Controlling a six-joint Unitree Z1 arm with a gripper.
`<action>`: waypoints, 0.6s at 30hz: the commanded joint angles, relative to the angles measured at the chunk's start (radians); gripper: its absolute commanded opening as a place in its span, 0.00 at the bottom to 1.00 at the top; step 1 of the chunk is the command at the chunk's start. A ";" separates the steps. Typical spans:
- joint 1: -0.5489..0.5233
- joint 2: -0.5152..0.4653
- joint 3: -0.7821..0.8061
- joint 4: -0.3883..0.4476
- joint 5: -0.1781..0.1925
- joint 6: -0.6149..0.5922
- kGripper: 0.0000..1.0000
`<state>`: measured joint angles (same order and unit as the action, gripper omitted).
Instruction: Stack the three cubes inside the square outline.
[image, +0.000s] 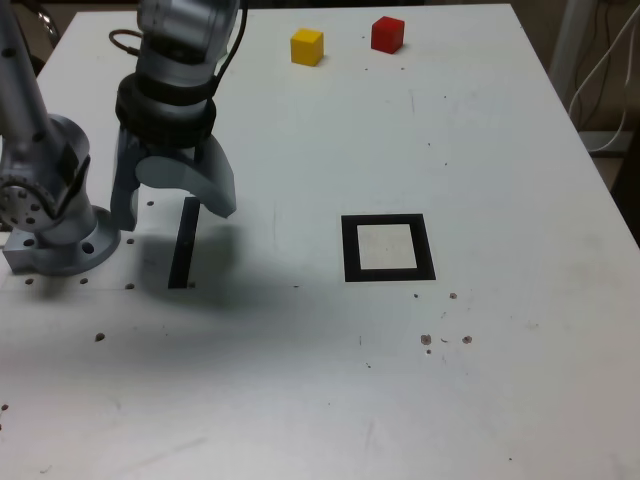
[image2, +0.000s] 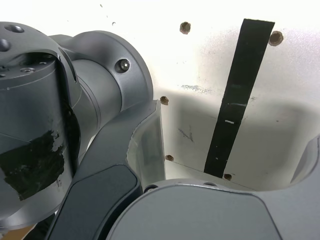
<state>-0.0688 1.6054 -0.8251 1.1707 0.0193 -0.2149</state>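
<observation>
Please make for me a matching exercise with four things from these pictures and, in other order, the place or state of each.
Things:
1. yellow cube
2. red cube
3. square outline
4. gripper

Places or states:
A. open, above the table near the black strip
B. at the far side, the farther right of the two in the exterior view
C. flat on the table, pale centre uncovered
D. just left of the red cube in the exterior view

Pairs: 1-D, 2-B, 3-C, 4-A
</observation>
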 joint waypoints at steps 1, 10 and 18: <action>-0.002 0.000 0.000 0.006 0.005 0.002 0.99; -0.009 0.001 0.005 0.004 0.016 0.013 0.99; -0.009 -0.040 -0.012 0.040 0.019 0.023 0.99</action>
<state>-0.0755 1.5814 -0.8292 1.1975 0.0388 -0.1938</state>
